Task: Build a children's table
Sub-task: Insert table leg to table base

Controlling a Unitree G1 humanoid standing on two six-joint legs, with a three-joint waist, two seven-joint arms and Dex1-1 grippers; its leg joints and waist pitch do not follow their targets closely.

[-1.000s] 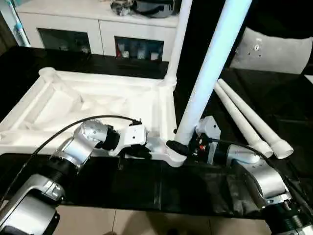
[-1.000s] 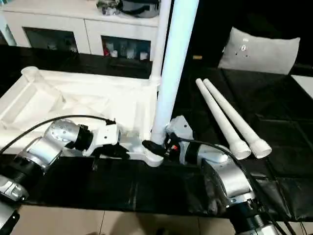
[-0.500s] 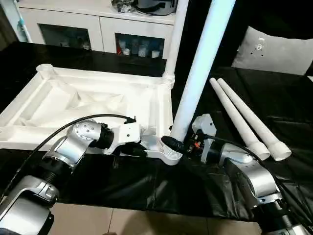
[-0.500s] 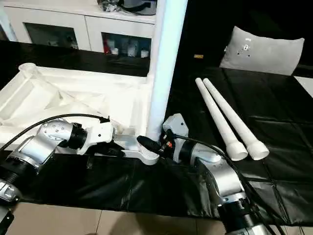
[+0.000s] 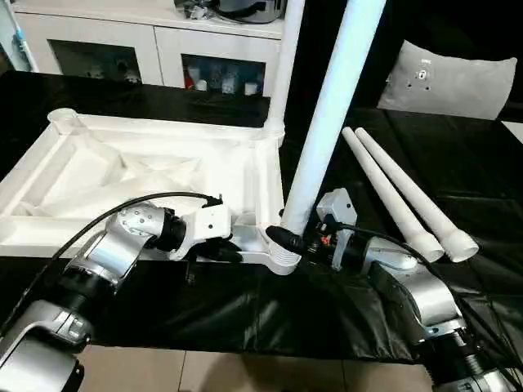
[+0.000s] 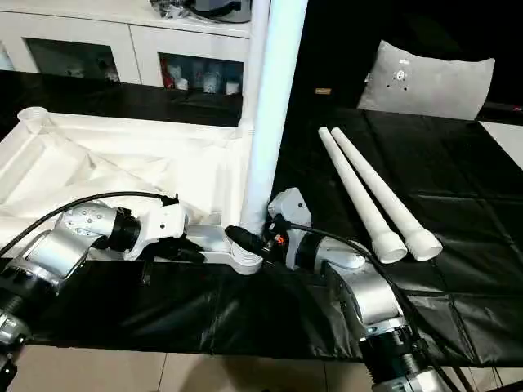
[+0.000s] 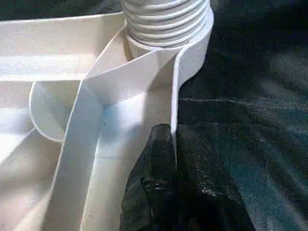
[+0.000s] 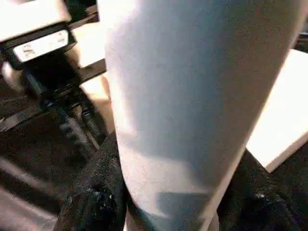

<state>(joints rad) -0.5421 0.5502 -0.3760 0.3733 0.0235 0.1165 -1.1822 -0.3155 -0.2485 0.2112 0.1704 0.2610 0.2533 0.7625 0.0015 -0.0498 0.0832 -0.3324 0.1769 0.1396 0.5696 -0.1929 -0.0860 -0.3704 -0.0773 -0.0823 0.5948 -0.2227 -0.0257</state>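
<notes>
The children's table top (image 5: 122, 175) lies upside down on the black surface, ribbed underside up. One white leg (image 5: 278, 73) stands upright in its far right corner socket. A second leg (image 5: 327, 122) rises, leaning a little to the right, from the near right corner socket (image 7: 166, 19). My right gripper (image 5: 288, 238) is shut on this leg's base, with black fingers (image 8: 96, 192) on either side of the tube (image 8: 192, 96). My left gripper (image 7: 174, 144) is shut on the top's thin near rim beside that socket. Two loose legs (image 5: 400, 196) lie side by side to the right.
A white-grey cushion (image 5: 445, 77) rests at the back right. A white cabinet (image 5: 155, 45) with glass doors runs along the back. Black cloth (image 5: 245, 310) covers the near table edge, with pale floor below it.
The whole picture has shifted and tilted slightly. Both grippers keep their holds, and the leg still stands in the near corner socket.
</notes>
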